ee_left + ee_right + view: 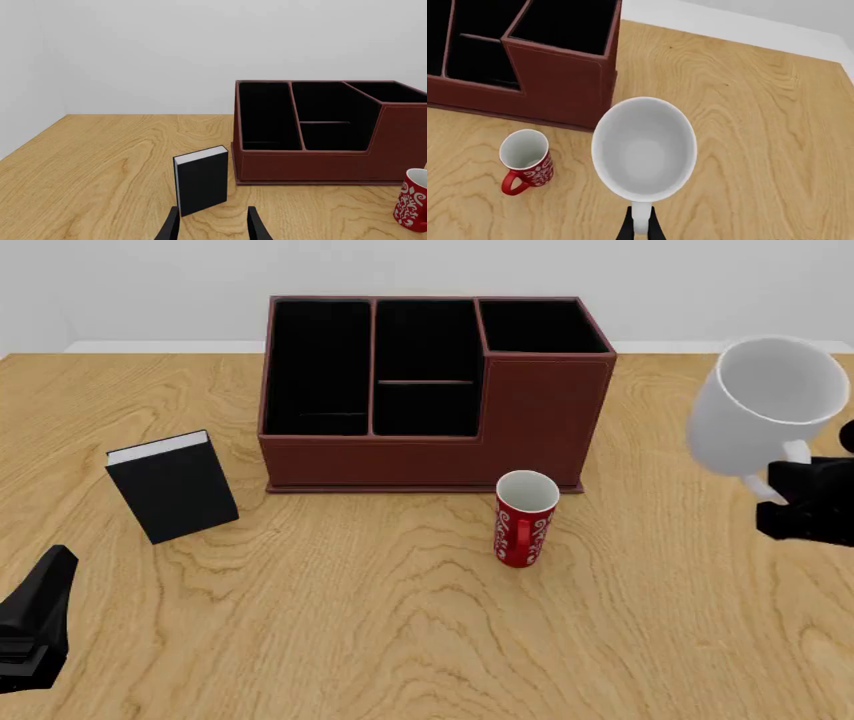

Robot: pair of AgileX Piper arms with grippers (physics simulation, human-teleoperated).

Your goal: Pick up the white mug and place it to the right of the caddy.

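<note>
My right gripper (781, 488) is shut on the handle of the white mug (767, 400) and holds it tilted, in the air to the right of the caddy (387, 460). In the right wrist view the white mug (644, 150) faces the camera open-mouthed, with the gripper (640, 227) pinching its handle and the caddy (560, 85) beside it. My left gripper (54, 570) is low at the near left, away from the mug. In the left wrist view it (212, 227) is open and empty, facing the caddy (313, 165).
A red patterned mug (523, 520) stands upright just in front of the caddy's taller right section; it also shows in both wrist views (527, 160) (415, 200). A small black book (174, 485) stands left of the caddy, directly ahead of the left gripper (201, 180).
</note>
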